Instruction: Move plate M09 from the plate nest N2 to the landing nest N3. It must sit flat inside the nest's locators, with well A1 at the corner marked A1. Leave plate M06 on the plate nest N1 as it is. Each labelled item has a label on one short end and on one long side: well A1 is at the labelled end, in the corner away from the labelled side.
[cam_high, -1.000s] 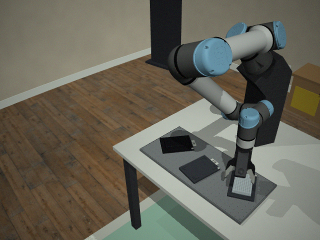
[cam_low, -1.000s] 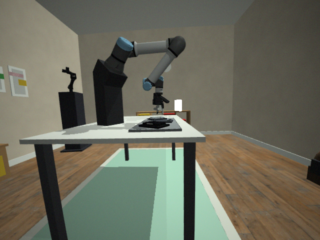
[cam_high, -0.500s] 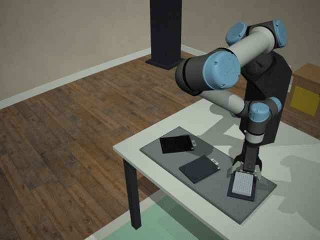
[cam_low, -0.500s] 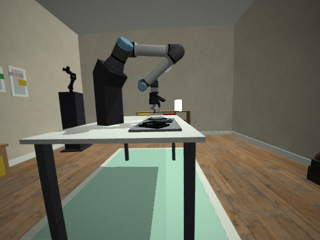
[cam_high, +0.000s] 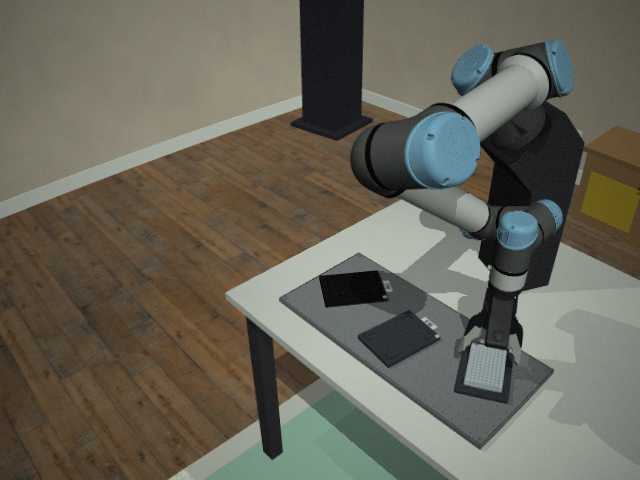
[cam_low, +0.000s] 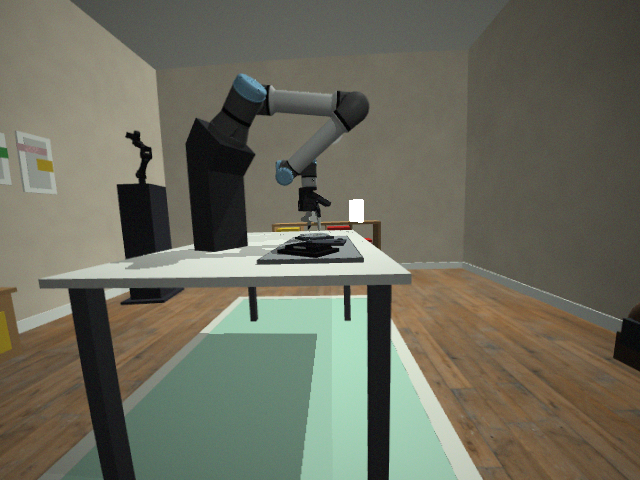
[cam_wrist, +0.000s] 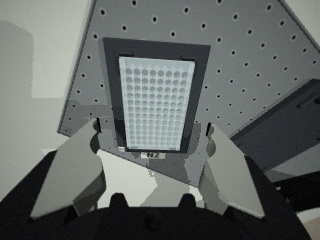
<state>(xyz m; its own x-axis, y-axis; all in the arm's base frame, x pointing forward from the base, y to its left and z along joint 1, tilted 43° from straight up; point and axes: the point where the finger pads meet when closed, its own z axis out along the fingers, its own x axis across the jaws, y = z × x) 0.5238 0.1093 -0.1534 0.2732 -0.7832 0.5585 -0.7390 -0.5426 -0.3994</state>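
White table (cam_high: 392, 232) on wood floor carries a grey perforated baseplate (cam_high: 439, 377), with three nests laid out on it. Seen from the top view: a black plate (cam_high: 352, 287) is seated at roughly 10 o'clock on the baseplate, a bare dark nest (cam_high: 398, 336) is placed mid-board, and plate M09 (cam_high: 484, 368), white with a well grid, is seated flat in nest N2 (cam_high: 465, 388) at about 4 o'clock. The "N2" tag (cam_wrist: 153, 155) is read in the wrist view, just below the plate's near short end. Gripper (cam_high: 488, 345) is held pointing down over that near short end; fingers are spread wide to either side, wider than the plate, nothing gripped. Contact with the plate is not seen; exact height over it cannot be judged.
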